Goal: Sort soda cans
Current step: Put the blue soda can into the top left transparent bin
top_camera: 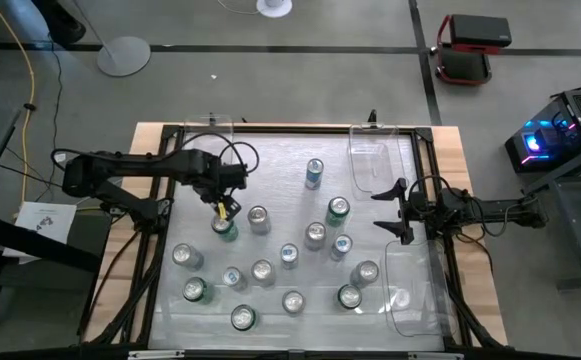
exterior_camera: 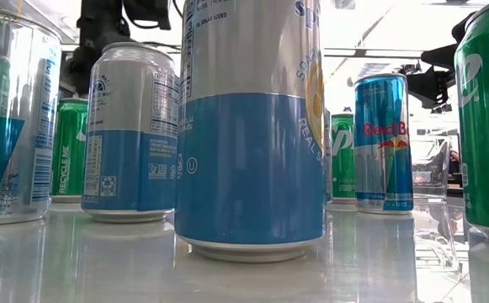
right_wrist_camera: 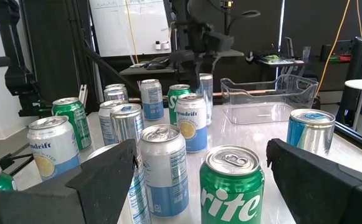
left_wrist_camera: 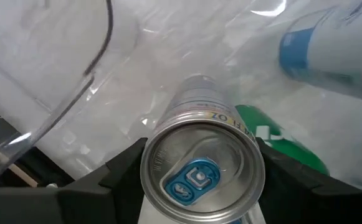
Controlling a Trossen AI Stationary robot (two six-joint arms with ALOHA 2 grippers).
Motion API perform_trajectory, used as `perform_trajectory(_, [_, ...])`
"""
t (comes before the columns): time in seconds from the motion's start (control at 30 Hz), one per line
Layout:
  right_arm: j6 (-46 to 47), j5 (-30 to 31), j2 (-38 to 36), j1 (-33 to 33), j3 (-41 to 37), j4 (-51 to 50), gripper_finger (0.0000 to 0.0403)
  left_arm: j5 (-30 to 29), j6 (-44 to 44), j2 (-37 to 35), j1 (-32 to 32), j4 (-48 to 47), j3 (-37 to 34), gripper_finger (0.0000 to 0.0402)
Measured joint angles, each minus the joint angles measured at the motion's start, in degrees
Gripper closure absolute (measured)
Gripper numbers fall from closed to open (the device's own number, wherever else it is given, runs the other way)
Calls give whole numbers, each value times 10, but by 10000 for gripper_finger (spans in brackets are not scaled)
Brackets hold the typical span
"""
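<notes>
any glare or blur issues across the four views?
Low view: background blown out white behind the nearest can. Left wrist view: blue-banded can at the edge is blurred, tabletop glary. High view: tabletop shows pale reflections. Right wrist view: cans sharp.

A glossy white surface (top_camera: 280, 215) is edged by wood. Soda cans (top_camera: 262, 271) stand scattered upright across it. Two clear plastic bins (top_camera: 375, 160) are set along the right side.
</notes>
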Motion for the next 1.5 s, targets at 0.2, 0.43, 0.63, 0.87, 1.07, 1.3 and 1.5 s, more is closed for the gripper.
perform_trajectory(0.2, [0, 0, 0, 0, 0, 0, 53, -2, 5, 0, 17, -57, 100, 175])
perform_trajectory(0.43, [0, 0, 0, 0, 0, 0, 53, -26, 15, 0, 63, -118, 255, 175])
perform_trajectory(0.63, [0, 0, 0, 0, 0, 0, 53, -86, 47, -2, 165, -139, 319, 175])
perform_trajectory(0.87, [0, 0, 0, 0, 0, 0, 53, -83, 113, 39, 284, -150, 278, 175])
perform_trajectory(1.07, [0, 0, 0, 0, 0, 0, 53, -44, 141, 96, 306, -130, 231, 175])
perform_trajectory(1.3, [0, 0, 0, 0, 0, 0, 53, -29, 148, 145, 285, -117, 183, 175])
perform_trajectory(1.5, [0, 0, 0, 0, 0, 0, 53, -29, 127, 146, 257, -86, 160, 175])
